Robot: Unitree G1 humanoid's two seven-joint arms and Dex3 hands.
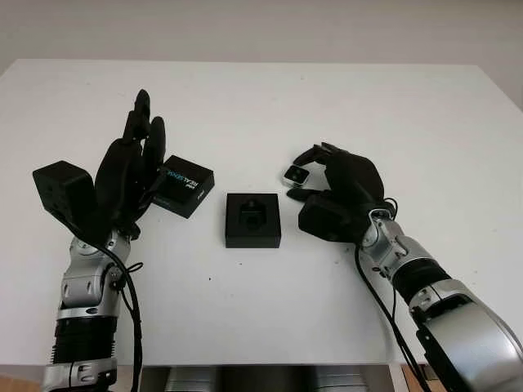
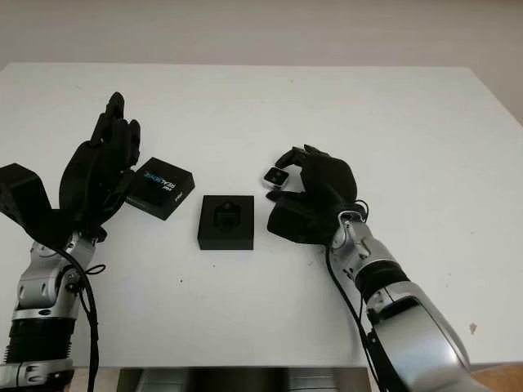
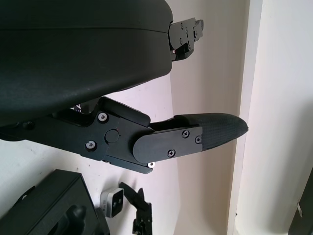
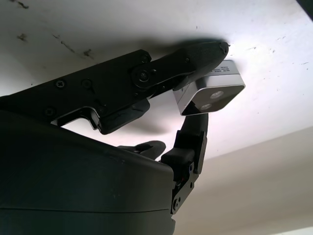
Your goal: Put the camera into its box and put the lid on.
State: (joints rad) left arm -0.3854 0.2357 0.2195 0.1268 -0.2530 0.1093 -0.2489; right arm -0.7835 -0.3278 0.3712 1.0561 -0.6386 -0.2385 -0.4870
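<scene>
in the grip of the right hand (image 1: 339, 196), just right of the table's middle, sits the camera (image 1: 296, 175), a small silver block with a dark lens face. the fingers (image 4: 195, 58) curl around it and pinch it from opposite sides, and it still rests on the white table (image 1: 409, 122); in the right wrist view its two lenses face outward between the fingertips. the right hand's heel looks close to the tabletop, though contact cannot be told.

just left of the held camera, and apart from it, the box (image 1: 252, 219) lies open on the table, a black square with a dark moulded recess in its middle. further left lies the lid (image 1: 185, 185), black with pale blue lettering on top, turned at an angle to the box and not touching it.

the left hand (image 1: 131, 175) stands upright at the lid's left side, open, holding nothing, its fingertips pointing away from the robot. whether it touches the lid's edge cannot be told. its forearm rises from the near left edge of the table.
</scene>
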